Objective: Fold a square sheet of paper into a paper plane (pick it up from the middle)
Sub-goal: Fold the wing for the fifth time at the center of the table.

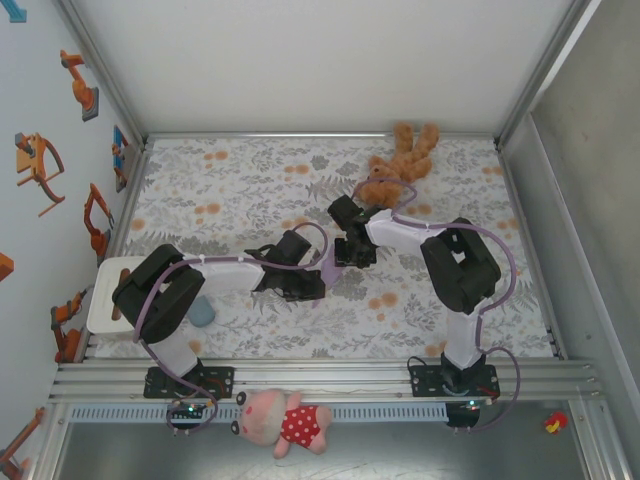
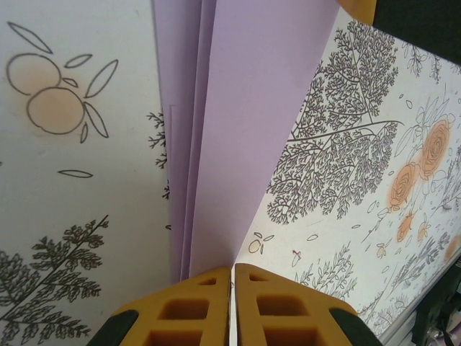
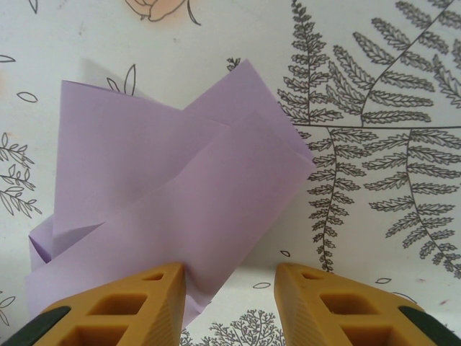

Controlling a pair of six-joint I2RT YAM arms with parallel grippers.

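Out over the desk [image 1: 250,190], our left end effector [image 2: 232,277] is pressed together, pinching the layered lilac paper [image 2: 238,115]; our right end effector [image 3: 230,288] is spread at its edge. Several folds are made; we judge the pointed nose and wings are not yet formed.

No writing, label, brand name or number can be read in any view. The stickers [image 1: 40,165] on the left wall show orange drawings, and they are too small to tell whether they carry any lettering.
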